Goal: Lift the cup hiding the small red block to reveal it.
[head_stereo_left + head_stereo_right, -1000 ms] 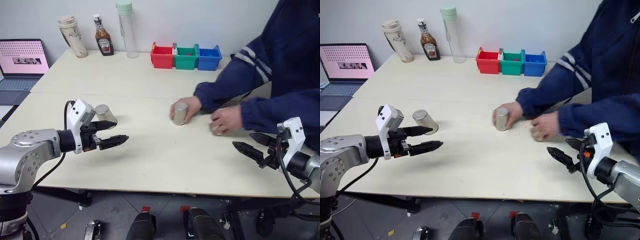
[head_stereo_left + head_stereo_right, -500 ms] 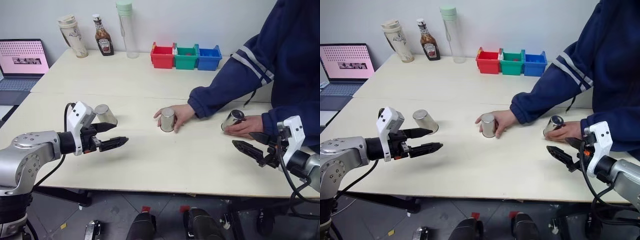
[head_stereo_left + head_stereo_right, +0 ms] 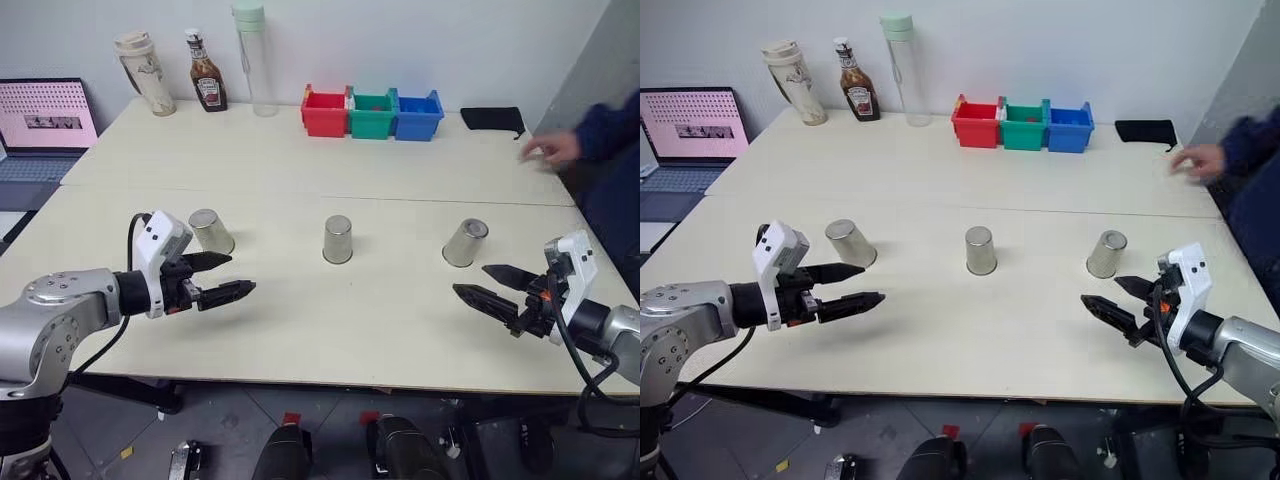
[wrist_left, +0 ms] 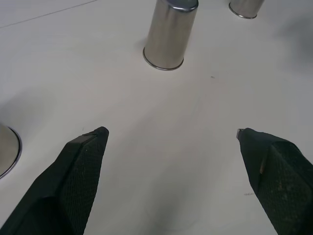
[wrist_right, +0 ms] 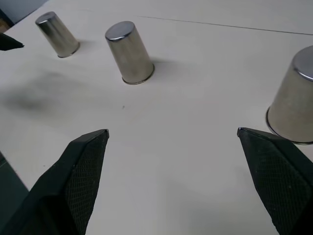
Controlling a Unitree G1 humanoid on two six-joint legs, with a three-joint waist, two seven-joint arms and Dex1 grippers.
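- Three shiny silver metal cups stand upside down in a row on the pale tabletop [image 3: 300, 330]: the left cup [image 3: 210, 230] at about 9 o'clock from the middle cup [image 3: 338, 240], and the right cup [image 3: 465, 242] at about 3 o'clock from it.
- The small red block is hidden, so I cannot tell which cup covers it (they all look the same).
- What could go wrong: the robot may lift the wrong cup, because nothing on the outside gives a hint.
- A cup could also tip or slide if one finger bumps it before both sides close on it.
- The left hand [image 3: 222, 280] hovers well above the tabletop with its fingers wide apart, holding nothing. The left cup sits near it, at about 12 o'clock.
- The right hand [image 3: 490, 287] is wide open and empty too. It points toward the middle, with the right cup near it at about 11 o'clock.
- A person's hand [image 3: 552, 148] is far off at the back edge, well away from the cups.
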